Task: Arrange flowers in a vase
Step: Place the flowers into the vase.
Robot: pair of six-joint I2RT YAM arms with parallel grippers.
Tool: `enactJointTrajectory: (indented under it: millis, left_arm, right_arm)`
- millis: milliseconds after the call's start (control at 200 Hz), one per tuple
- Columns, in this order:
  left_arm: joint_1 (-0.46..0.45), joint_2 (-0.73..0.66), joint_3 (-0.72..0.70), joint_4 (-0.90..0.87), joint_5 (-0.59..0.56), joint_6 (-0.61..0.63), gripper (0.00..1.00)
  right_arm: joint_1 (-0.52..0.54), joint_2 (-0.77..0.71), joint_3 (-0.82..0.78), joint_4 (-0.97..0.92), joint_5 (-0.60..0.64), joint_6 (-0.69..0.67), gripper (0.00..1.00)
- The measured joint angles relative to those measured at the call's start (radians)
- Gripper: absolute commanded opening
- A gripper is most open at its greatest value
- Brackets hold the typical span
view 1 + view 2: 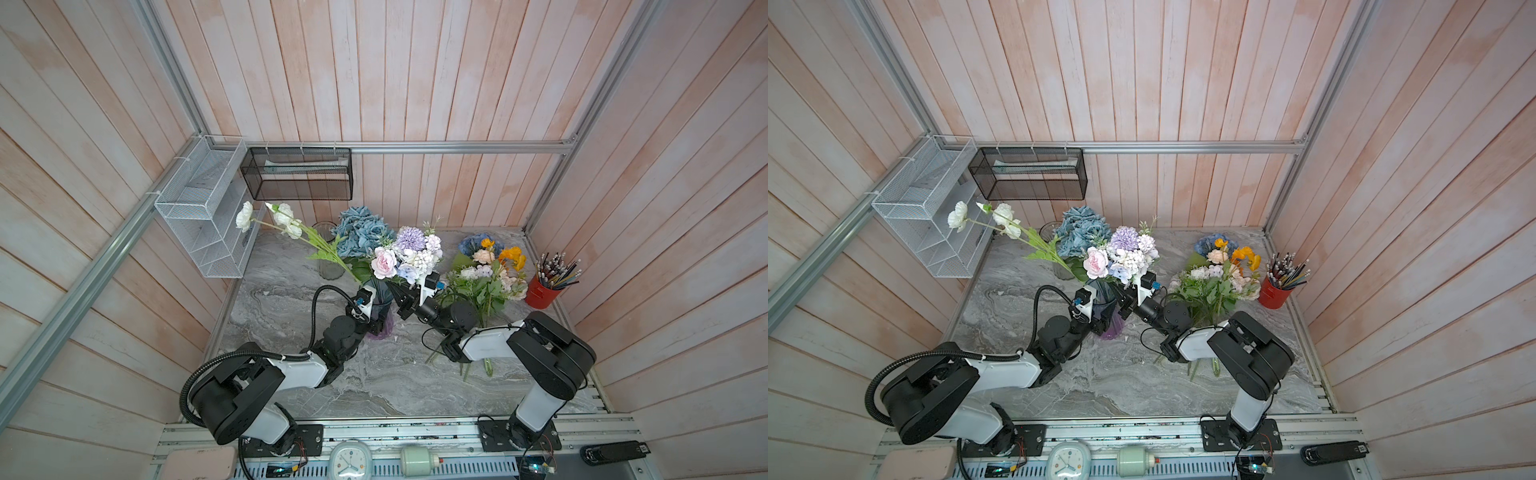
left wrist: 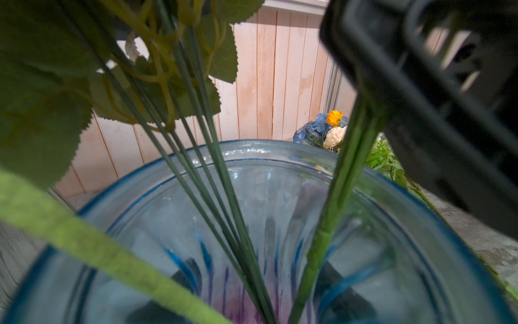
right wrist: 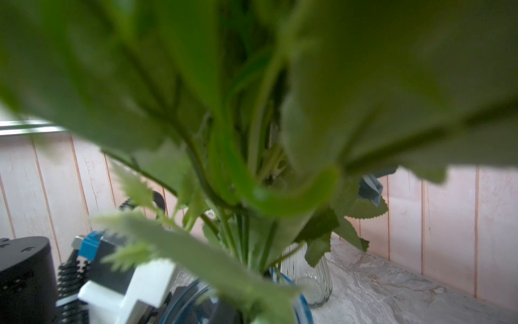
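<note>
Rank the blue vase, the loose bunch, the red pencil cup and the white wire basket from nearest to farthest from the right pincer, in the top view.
1. blue vase, just left of the right pincer.
2. loose bunch, on the table to its right.
3. red pencil cup, table's right edge.
4. white wire basket, on the left wall.

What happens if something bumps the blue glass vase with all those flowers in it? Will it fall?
The blue glass vase looks tall and narrow with big flowers on top, so it probably tips easily. It is glass, so likely slippery and breakable. The long white flowers lean far out sideways, which may pull it that way.
</note>
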Motion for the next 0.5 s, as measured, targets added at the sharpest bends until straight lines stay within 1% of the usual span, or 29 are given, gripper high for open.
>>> enactJointTrajectory:
  millis: [225, 285, 350, 495]
  left_arm:
    - [0.0, 0.002, 0.0, 0.003, -0.003, 0.0, 0.0]
    - [0.0, 0.003, 0.0, 0.003, -0.003, 0.0, 0.0]
    - [0.0, 0.003, 0.0, 0.004, -0.003, -0.001, 0.0]
    - [0.0, 0.003, 0.0, 0.004, -0.003, 0.0, 0.0]
  right_arm:
    - [-0.01, -0.081, -0.006, -0.181, 0.003, 0.024, 0.25]
    - [-0.013, -0.108, -0.006, -0.232, 0.003, 0.025, 0.29]
    - [-0.015, -0.137, -0.01, -0.283, 0.002, 0.024, 0.34]
    - [-0.025, -0.204, -0.028, -0.398, -0.011, 0.03, 0.4]
